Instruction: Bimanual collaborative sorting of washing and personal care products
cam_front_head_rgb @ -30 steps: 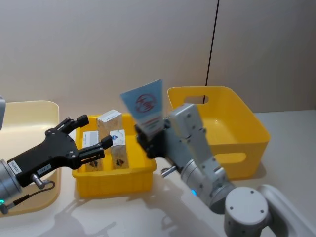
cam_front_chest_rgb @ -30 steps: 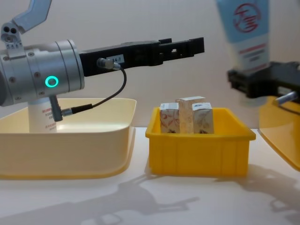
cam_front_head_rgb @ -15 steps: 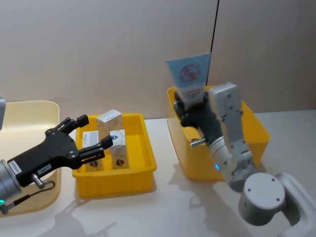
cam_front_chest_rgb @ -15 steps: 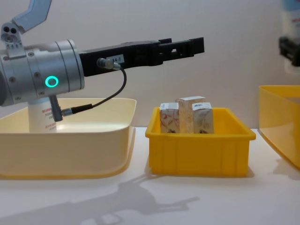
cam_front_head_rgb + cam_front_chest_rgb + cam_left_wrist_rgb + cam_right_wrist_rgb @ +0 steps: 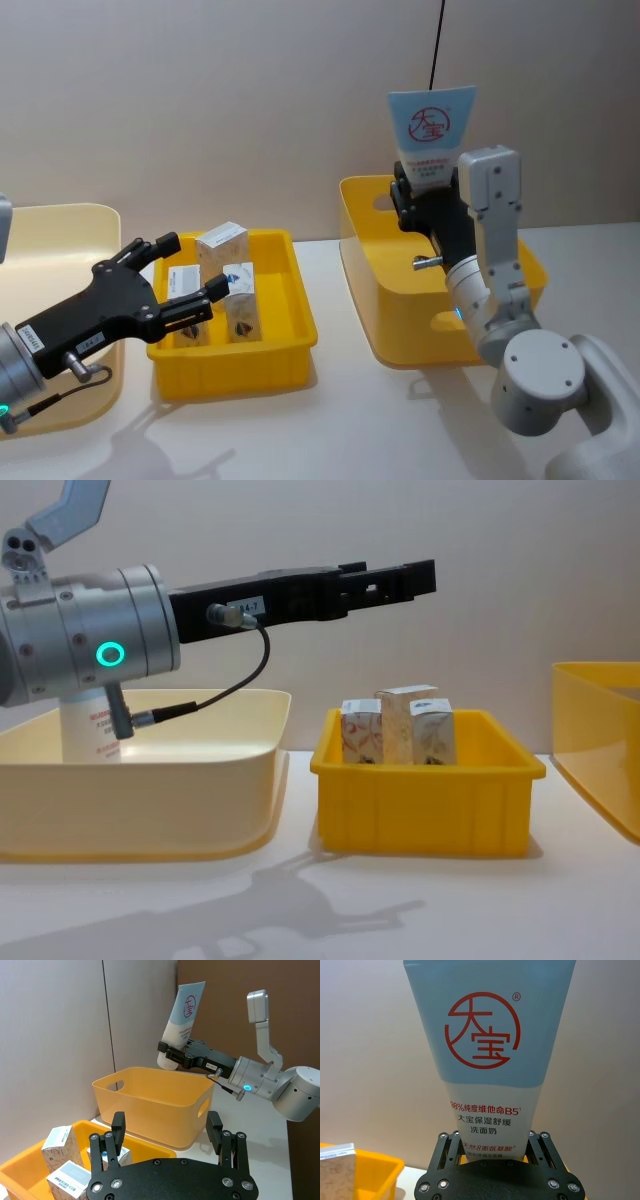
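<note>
The right claw [image 5: 428, 203] is closed on the lower end of a blue-and-white tube [image 5: 431, 130]. It holds the tube upright at the upper right of the head view, above the large yellow bin [image 5: 375, 300]. The left claw [image 5: 190, 265] is wide open and empty at the lower left, over the small yellow tray [image 5: 240, 365] where the beige cartons [image 5: 222, 240] stand.

Silver-grey rounded arm links [image 5: 90, 630], teal light [image 5: 109, 655] glowing on each; flat black left gripper [image 5: 193, 264] and right gripper [image 5: 428, 200], dotted with screws [image 5: 443, 1184]; thin black cable [image 5: 262, 650], white label [image 5: 245, 606].
</note>
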